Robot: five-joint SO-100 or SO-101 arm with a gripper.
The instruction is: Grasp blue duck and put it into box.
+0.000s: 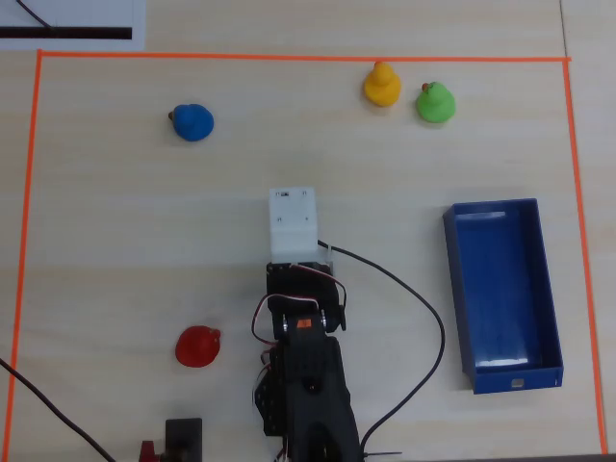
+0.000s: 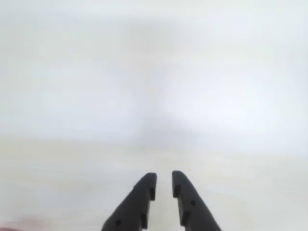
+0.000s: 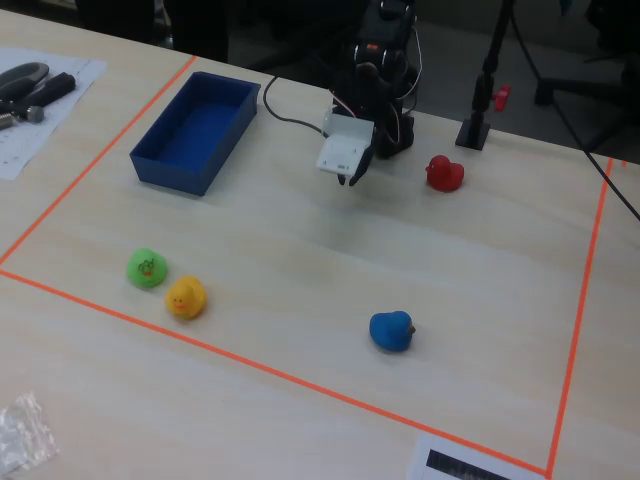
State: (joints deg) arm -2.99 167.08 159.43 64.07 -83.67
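The blue duck (image 1: 192,122) sits on the light wood table at the upper left of the overhead view, and near the front in the fixed view (image 3: 390,331). The box (image 1: 501,205), a long blue tray, lies empty at the right, and at the back left in the fixed view (image 3: 172,172). My gripper (image 2: 164,180) hangs above bare table near the middle, far from duck and box. Its black fingers stand a little apart with nothing between them. In the fixed view the gripper (image 3: 350,178) points down under the white wrist block (image 1: 292,223).
A red duck (image 1: 197,346) sits next to the arm base. A yellow duck (image 1: 381,87) and a green duck (image 1: 435,102) sit together at the far edge. Orange tape (image 1: 289,57) frames the work area. A black cable (image 1: 423,318) loops between arm and box.
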